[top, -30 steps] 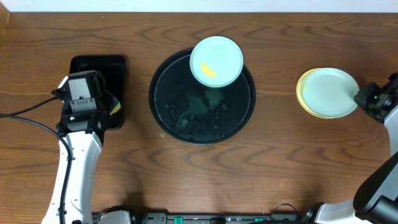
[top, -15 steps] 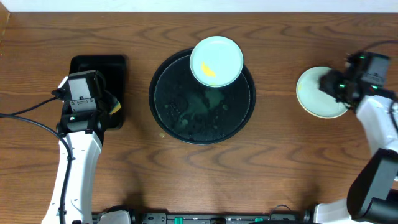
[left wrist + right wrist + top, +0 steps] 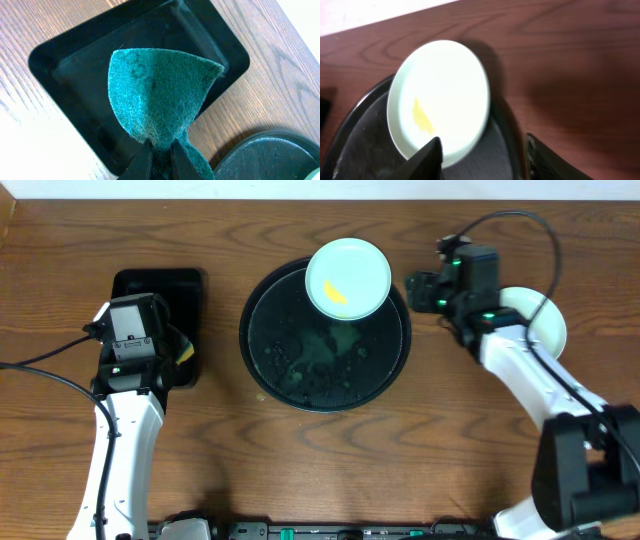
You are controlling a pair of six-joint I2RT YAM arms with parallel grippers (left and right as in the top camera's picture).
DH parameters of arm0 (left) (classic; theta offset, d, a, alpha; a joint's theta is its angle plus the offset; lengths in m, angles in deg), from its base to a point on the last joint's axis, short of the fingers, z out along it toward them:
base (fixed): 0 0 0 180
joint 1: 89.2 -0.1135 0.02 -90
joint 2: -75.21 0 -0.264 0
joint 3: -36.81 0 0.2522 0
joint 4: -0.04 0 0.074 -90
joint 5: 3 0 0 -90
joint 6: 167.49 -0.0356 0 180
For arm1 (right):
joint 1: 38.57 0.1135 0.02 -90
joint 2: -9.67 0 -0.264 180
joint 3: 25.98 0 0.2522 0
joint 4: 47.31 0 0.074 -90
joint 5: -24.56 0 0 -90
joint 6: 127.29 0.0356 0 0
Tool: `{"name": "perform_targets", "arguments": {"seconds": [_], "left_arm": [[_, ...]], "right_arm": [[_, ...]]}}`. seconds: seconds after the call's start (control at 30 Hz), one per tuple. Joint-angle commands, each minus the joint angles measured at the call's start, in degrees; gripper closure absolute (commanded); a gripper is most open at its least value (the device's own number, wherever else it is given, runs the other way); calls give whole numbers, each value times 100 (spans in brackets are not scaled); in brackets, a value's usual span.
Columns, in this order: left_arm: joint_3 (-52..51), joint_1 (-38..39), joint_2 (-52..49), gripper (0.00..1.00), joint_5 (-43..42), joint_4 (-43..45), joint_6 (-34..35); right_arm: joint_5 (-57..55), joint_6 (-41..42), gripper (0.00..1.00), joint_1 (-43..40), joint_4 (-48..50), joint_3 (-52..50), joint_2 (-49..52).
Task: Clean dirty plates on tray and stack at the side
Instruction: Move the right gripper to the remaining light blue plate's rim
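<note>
The left gripper (image 3: 161,159), nearest, is pinched on 1 green pad (image 3: 160,95) above 1 small tray (image 3: 55,60) on the table (image 3: 450,440). Farther on lies 1 round tray (image 3: 300,370). The right gripper (image 3: 485,160), spread and empty, hangs by its far right rim. There 1 plate (image 3: 348,277) with 1 yellow smear (image 3: 337,293) rests, overhanging the rim. At the right, the arm partly hides 1 side plate (image 3: 545,330); whether more lie under it cannot be told.

The round tray (image 3: 300,375) sits at the centre of the bench (image 3: 450,450). One plate (image 3: 347,278) overlaps its rear rim. The rectangular tray (image 3: 185,285) lies left, the plate stack (image 3: 550,330) right.
</note>
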Motion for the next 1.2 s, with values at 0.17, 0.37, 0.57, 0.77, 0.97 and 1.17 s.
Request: {"name": "perform_targets", "arguments": {"seconds": [0.17, 0.37, 0.57, 0.77, 0.97, 1.17], "left_arm": [[-22, -24, -11, 93, 28, 9, 52], [-22, -24, -11, 93, 28, 7, 52], [-22, -24, -11, 93, 31, 9, 52], [-22, -24, -11, 93, 31, 9, 52], [-22, -24, -11, 93, 31, 11, 52], [-22, -24, -11, 93, 31, 11, 52]], "right_arm": [[-1172, 1143, 48, 866, 671, -2, 1303], [-2046, 1797, 43, 1274, 953, -2, 1687], [-2509, 1864, 47, 1502, 1040, 0, 1690], [-2430, 1891, 97, 1572, 1016, 0, 1681], [-2118, 1624, 99, 1681, 990, 0, 1410], [-2072, 1392, 99, 2013, 566, 0, 721]]}}
